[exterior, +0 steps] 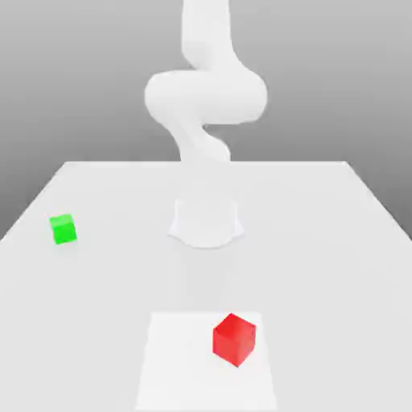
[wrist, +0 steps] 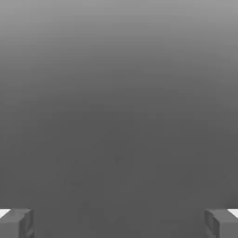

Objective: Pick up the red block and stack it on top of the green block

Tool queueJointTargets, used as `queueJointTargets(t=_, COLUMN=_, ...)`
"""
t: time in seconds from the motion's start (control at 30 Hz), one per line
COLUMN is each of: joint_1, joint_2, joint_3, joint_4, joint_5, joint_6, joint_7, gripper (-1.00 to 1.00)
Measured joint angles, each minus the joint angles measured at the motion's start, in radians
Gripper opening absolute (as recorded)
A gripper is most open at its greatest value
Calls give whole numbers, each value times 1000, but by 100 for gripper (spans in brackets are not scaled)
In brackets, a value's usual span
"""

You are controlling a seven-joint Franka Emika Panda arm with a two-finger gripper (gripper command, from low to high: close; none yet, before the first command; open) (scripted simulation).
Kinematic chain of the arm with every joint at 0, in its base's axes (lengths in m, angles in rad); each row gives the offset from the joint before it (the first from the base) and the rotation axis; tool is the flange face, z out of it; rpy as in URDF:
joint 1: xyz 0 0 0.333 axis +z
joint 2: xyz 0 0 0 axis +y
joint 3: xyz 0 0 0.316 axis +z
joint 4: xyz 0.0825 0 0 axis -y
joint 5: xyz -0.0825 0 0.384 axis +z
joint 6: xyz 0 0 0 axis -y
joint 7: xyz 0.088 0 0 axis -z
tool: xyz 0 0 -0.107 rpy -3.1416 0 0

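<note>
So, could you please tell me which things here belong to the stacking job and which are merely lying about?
Part of the job:
- red block, on the pale square patch
- green block, far off toward the exterior view's left
- gripper, jaws wide apart, holding nothing

Just there:
- pale square patch
- table
- arm's base

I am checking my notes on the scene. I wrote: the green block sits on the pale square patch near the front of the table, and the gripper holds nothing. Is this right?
Not quite. In the exterior view, the red block sits on the pale square patch; the green block rests on the plain table, toward that view's left. The rest stands: in the hand view the gripper is open with nothing between its fingers.
</note>
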Motion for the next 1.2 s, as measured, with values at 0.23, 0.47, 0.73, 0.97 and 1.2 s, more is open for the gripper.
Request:
queueJointTargets(t=0.23, joint_1=27, joint_2=277, joint_3=16, joint_4=-138, joint_5=134, joint_6=143, joint_7=146, gripper=0)
queueJointTargets(t=0.47, joint_1=22, joint_2=532, joint_3=86, joint_4=-273, joint_5=149, joint_6=288, joint_7=370, gripper=0)
queueJointTargets(t=0.73, joint_1=20, joint_2=788, joint_3=90, joint_4=-387, joint_5=-70, joint_6=468, joint_7=731, gripper=0)
queueJointTargets(t=0.97, joint_1=44, joint_2=963, joint_3=56, joint_4=-367, joint_5=-119, joint_6=617, joint_7=773, gripper=-100)
queueJointTargets(t=1.2, joint_1=41, joint_2=951, joint_3=59, joint_4=-368, joint_5=-121, joint_6=608, joint_7=774, gripper=-100)
